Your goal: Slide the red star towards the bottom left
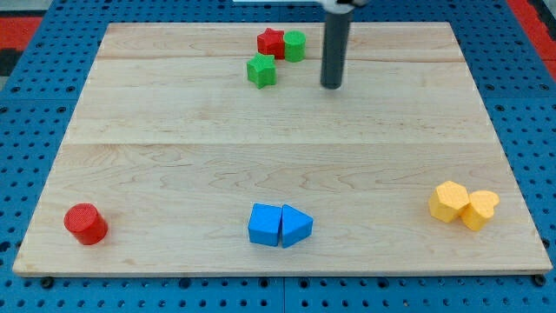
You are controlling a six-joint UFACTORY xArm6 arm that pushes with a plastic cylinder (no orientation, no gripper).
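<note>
Red star (270,41): sits near the view's top edge of the wooden board (174,130), touching the green cylinder-like block (294,45) at its 3 o'clock; the green star-like block (261,70) lies just beside it at about 7 o'clock.
My tip (331,85): on the board at roughly 4 o'clock from the red star, apart from it, beyond the green cylinder-like block.
Claw: none fitted; the arm ends in a plain rod, so nothing opens, closes or is held.
Step in hand: approach, as I judge it; no contact with the star yet.
Next move: the tip likely needs to get round to the star's 1 o'clock side, then push toward 7 o'clock; both green blocks crowd that path.
Heading and long axis: a star has no clear long axis; which way its arms point is too small to tell.
Others: red cylinder (85,223), two blue blocks (279,225), two yellow blocks (463,205), all well apart.
</note>
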